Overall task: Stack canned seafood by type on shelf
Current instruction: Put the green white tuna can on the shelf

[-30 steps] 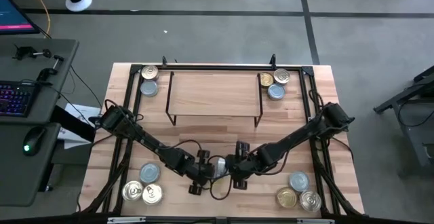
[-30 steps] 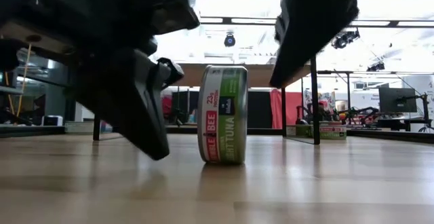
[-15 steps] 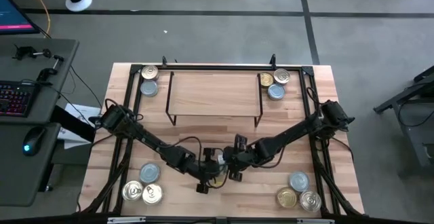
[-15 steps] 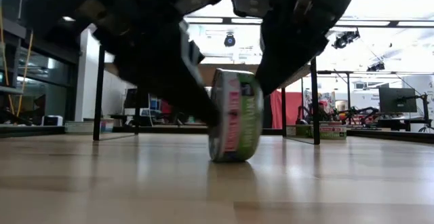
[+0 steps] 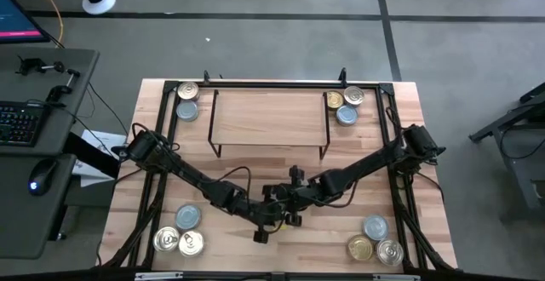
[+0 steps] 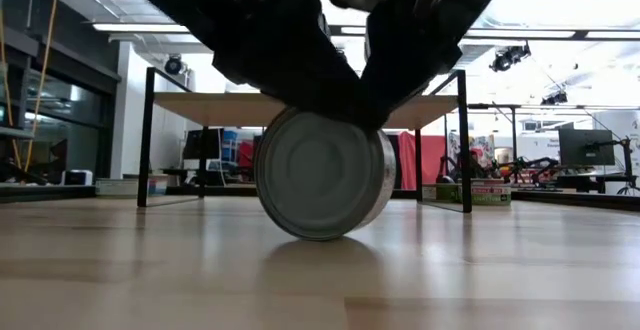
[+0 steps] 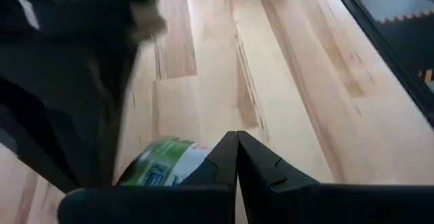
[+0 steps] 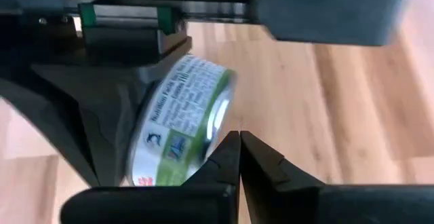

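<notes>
One canned seafood tin [image 6: 320,175] stands on its edge at the table's middle, tipped, with its silver flat face toward the near edge. Its green label shows in the left wrist view [image 7: 166,171] and the right wrist view [image 8: 178,132]. My left gripper [image 5: 269,215] [image 7: 237,146] and my right gripper [image 5: 286,204] [image 8: 239,146] are both shut and meet over it from either side. The shelf [image 5: 268,123] stands beyond them with a bare top. My left gripper lays the outer side of its shut fingers against the tin's green-labelled side wall [image 7: 193,170], slanting down from the table's left. The tin leans with its lower rim [image 6: 320,236] on the table. My right gripper touches the tin with its shut fingertips at the rim of a flat end [image 8: 215,125], slanting down from the table's right. The tin is wedged between this gripper and the left one, tilted on its edge.
Other tins sit in groups at the corners: far left [image 5: 187,100], far right [image 5: 345,106], near left [image 5: 180,232] and near right [image 5: 375,240]. A black metal frame [image 5: 281,85] runs around the table's far side.
Both grippers have closed in on the tin from its two sides, the right one going toward the table's left and far edge, the left one toward the right. The tin, upright on edge with its label facing the near edge, has turned about and tipped, now showing its flat face.
</notes>
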Available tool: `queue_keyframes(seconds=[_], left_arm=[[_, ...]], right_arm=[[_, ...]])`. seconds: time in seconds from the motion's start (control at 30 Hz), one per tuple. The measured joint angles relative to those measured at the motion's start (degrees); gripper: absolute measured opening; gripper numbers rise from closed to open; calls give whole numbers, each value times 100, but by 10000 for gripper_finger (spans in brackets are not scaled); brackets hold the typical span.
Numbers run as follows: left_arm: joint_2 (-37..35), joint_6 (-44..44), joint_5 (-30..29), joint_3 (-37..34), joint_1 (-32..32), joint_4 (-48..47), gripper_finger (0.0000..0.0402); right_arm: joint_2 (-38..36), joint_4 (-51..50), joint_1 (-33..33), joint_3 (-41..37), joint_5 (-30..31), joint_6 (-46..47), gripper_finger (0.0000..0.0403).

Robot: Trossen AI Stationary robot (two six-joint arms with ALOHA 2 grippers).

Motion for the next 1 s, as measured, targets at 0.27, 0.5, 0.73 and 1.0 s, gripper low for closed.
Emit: queue_keyframes(seconds=[0.27, 0.5, 0.73, 1.0], left_arm=[[-1431, -62, 109, 2, -44, -2612, 0], [-3060, -689, -1187, -393, -226, -3611, 0], [-4023, -2360, -1371, -1657, -433, -2932, 0], [-4302, -3012, -1811, -2210, -728, -2492, 0]], right_arm=[[-832, -323, -31, 0, 223, 688, 0], [-1023, 1630, 159, 2, -720, 1344, 41], [-971, 886, 233, 0, -1055, 1165, 168], [-393, -730, 181, 1200, -1161, 255, 246]])
